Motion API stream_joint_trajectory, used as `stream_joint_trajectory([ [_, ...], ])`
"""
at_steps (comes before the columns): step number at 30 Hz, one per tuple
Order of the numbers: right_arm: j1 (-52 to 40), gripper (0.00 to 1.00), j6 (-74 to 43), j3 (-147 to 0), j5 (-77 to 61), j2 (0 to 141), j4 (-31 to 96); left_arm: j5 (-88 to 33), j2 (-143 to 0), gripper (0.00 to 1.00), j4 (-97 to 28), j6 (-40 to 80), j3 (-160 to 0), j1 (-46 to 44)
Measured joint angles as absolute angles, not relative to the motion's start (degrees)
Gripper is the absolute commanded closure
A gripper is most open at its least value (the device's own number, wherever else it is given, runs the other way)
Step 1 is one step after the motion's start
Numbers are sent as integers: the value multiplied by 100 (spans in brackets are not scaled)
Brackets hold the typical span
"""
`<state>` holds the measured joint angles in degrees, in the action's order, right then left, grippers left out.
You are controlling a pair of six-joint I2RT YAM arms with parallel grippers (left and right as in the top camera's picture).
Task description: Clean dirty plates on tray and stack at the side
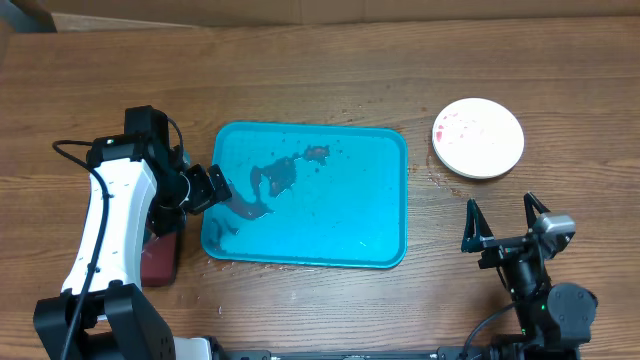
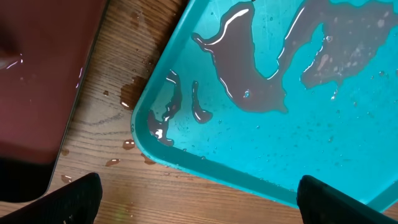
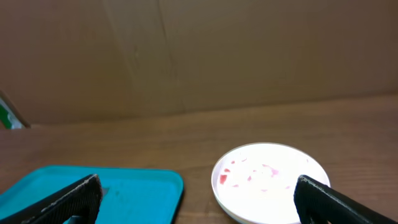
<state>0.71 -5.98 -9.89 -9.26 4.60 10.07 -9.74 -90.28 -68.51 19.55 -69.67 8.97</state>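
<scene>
Wooden counter [image 1: 300, 80]: blue tray [image 1: 370, 200] at centre, puddled reddish-brown, carries no plates. White plate [image 1: 478, 138], red-speckled and apparently uncleaned, lies at 2 o'clock. Left tool [image 1: 205, 188] and right tool [image 1: 500, 212] gape, empty.

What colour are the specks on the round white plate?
Reddish-pink, on the round white plate, clearest in the right wrist view.

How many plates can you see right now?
1. A white plate with reddish specks sits on the table, to the right of the blue tray. No plates are on the tray. Others could be stacked beneath the white plate; I can't tell.
</scene>
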Motion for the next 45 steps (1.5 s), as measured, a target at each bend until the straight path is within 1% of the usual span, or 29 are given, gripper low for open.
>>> stream_joint_trajectory([
  [5, 40, 0, -591, -541, -963, 128, 405, -974, -9030, 0, -6855, 1955, -6967, 897],
  [15, -283, 0, -593, -115, -910, 84, -130, -972, -9030, 0, -6853, 1953, -6967, 897],
  [21, -346, 0, -591, -106, -764, 84, -30, -974, -9030, 1, -6853, 1953, -6965, 897],
  [25, -346, 0, -596, -106, -676, 78, 462, -972, -9030, 0, -6853, 1955, -6965, 897],
  [45, -346, 0, -596, -106, -637, 78, 464, -972, -9030, 0, -6853, 1953, -6967, 897],
])
